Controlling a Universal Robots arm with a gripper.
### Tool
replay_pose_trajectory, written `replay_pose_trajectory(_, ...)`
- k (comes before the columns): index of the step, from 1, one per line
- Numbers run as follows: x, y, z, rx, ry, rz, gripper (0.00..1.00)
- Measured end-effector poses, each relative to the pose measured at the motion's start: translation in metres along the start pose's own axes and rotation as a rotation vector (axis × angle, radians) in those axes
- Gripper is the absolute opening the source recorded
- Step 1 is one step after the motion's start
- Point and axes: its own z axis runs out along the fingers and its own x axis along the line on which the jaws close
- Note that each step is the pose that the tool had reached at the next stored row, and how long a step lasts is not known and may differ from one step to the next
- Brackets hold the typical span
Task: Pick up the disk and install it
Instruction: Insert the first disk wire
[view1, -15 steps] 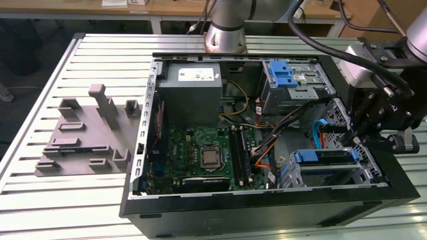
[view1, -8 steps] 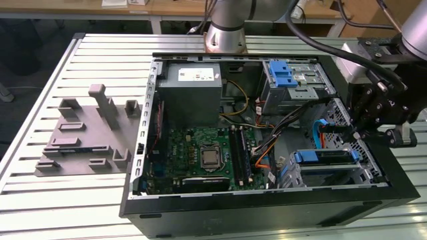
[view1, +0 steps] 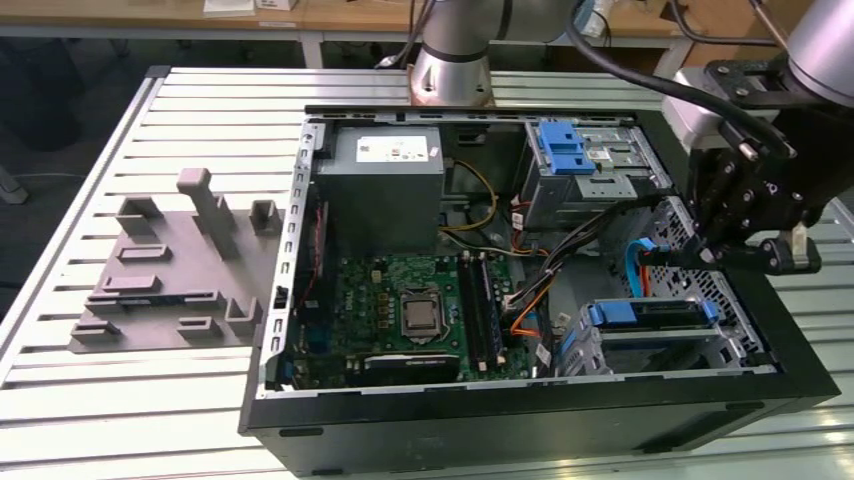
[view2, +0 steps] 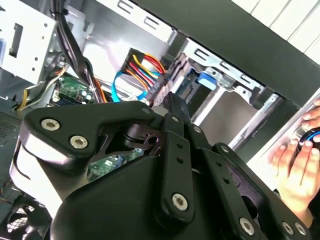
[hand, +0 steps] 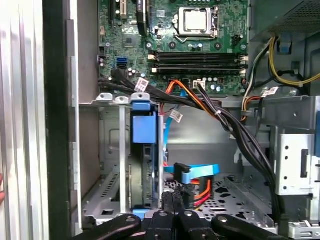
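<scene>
Slatted metal makes up the counter (view1: 80, 400), seen in the exterior view with an open computer case (view1: 534, 415) lying on it. A grey plastic fixture (view1: 174, 270) sits apart toward the exterior view's left. Inside the case are a grey power supply (view1: 387, 180), a green circuit board (view1: 414, 300), and a metal cage with a blue latch (view1: 574, 150) at the far side. The arm reaches in from the exterior view's right. Its hand (view1: 697, 255) hangs just above the lower drive bay in the case's near right corner. The disk (view1: 647, 313) sits in that bay with its blue tab up, apart from the hand.

In the second wrist view, the black hand (view2: 175, 100) points into the case toward a bundle of coloured wires (view2: 142, 65). The disk's blue tab (view2: 207, 80) shows in the bay beyond. A person's fingers (view2: 300, 160) rest outside the case wall.

In the first wrist view, the disk (hand: 145, 165) stands on edge in its bay, blue frame on top, beside a blue cable plug (hand: 192, 172). The hand (hand: 173, 207) is near the disk without touching it. Its fingers (hand: 166, 210) are drawn close together with nothing between them.
</scene>
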Motion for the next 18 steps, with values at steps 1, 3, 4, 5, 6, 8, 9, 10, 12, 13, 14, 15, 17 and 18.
replay_pose_trajectory(1,-0.0018,0.0,-0.0001,0.0005,0.0,0.0,0.11)
replay_pose_trajectory(3,-0.0051,0.0001,-0.0001,0.0013,0.0,0.0,0.11)
replay_pose_trajectory(4,-0.0064,0.0001,0.0,0.0014,0.0002,0.0,0.11)
replay_pose_trajectory(5,-0.0072,0.0001,0.0,0.0015,0.0008,0.0,0.11)
replay_pose_trajectory(6,-0.0075,0.0002,0.0,0.0015,0.0011,0.0,0.11)
replay_pose_trajectory(8,-0.0075,0.0002,0.0,0.0015,0.0012,0.0,0.11)
replay_pose_trajectory(9,-0.0076,0.0002,0.0,0.0015,0.0012,0.0,0.11)
replay_pose_trajectory(10,-0.0077,0.0002,0.0,0.0015,0.0013,0.0,0.11)
replay_pose_trajectory(12,-0.0077,0.0002,0.0,0.0015,0.0022,0.0,0.11)
replay_pose_trajectory(13,-0.0081,0.0002,0.0,0.0018,0.0067,0.0,0.11)
replay_pose_trajectory(14,-0.0086,0.0002,0.0,0.0018,0.0093,0.0,0.11)
replay_pose_trajectory(15,-0.0094,0.0002,0.0,0.0019,0.0108,-0.001,0.18)
replay_pose_trajectory(17,-0.0116,0.0003,0.0001,0.0019,0.0122,-0.001,0.18)
replay_pose_trajectory(18,-0.0129,0.0003,0.0002,0.002,0.0141,-0.001,0.19)
